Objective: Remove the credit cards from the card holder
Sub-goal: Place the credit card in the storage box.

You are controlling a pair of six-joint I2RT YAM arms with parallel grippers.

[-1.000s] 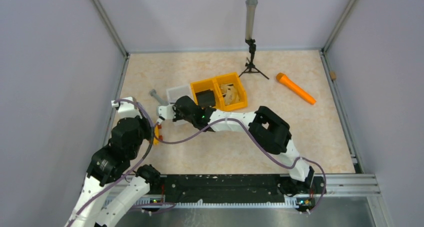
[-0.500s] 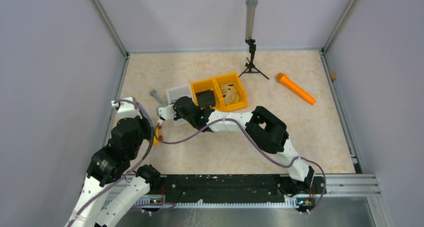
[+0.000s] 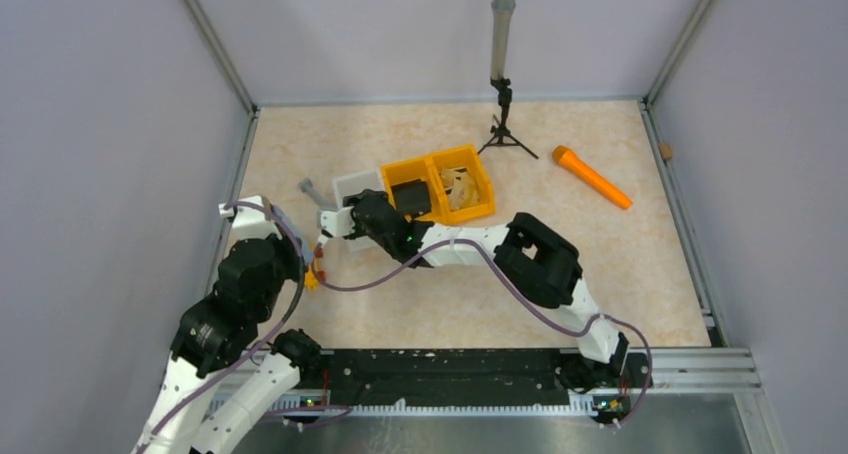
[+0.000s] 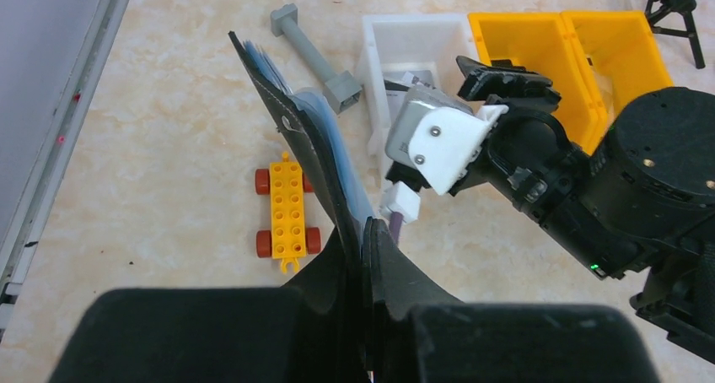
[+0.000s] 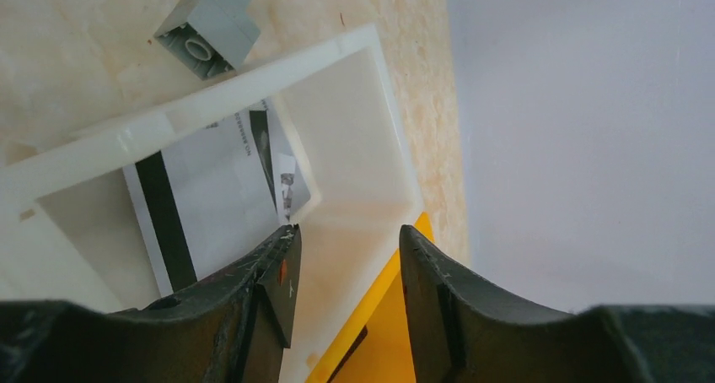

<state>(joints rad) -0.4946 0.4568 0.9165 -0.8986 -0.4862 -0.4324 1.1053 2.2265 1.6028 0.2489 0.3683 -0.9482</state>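
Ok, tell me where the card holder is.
Left wrist view: the card holder is held on edge, pinched in the left gripper over the table's left side, beside the yellow brick car.

Tabletop (image 3: 450, 309): beige, marbled, matt finish. Walls (image 3: 100, 124): plain pale grey panels closing the left, far and right sides. Aluminium posts (image 3: 214, 46) run along the rear corner joints. Aluminium rail (image 3: 690, 359) spans the near edge. Light: even, with soft, short shadows.
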